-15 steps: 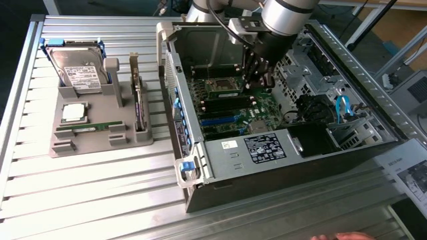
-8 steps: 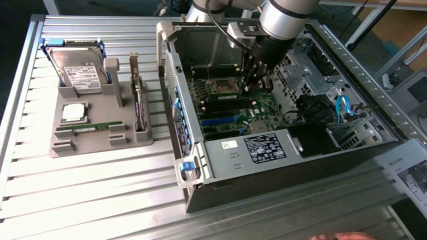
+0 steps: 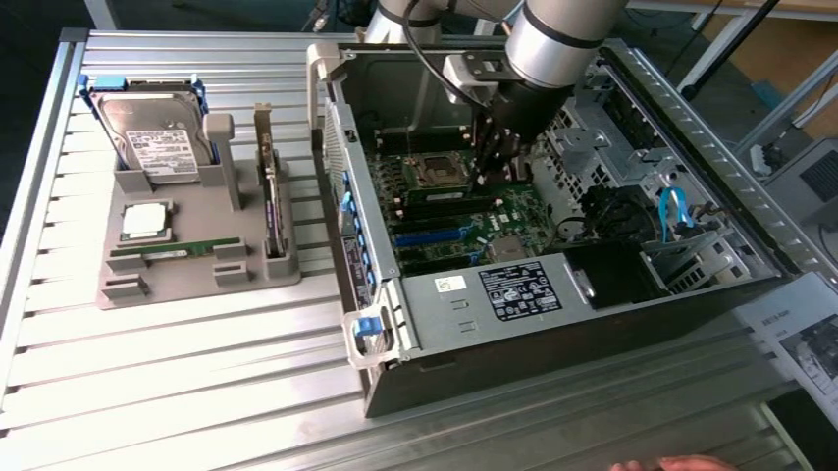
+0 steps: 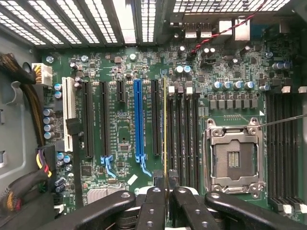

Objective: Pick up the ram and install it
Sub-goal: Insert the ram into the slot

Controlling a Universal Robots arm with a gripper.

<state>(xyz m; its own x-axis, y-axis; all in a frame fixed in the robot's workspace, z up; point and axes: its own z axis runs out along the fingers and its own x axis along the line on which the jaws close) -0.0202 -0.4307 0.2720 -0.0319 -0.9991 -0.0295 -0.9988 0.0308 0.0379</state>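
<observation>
Install step imo: gripper (image 4: 165,194) jaws clenched on the ram (image 4: 165,129), held edge-on over the mobo, just beside the DIMM slots (image 4: 182,139) next to the CPU socket (image 4: 233,155). Not seated yet. Seating prob needs its edge dead parallel w/ a slot.

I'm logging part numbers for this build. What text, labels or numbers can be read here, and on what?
No text here is legible enough to quote.
Hard drive label: printed, too small to read.
Black label on the metal box in the case: white print, too small.
White sticker beside it: unreadable.
Motherboard print: too small.
The ram, edge-on in the gripper: no printed face showing.
</observation>
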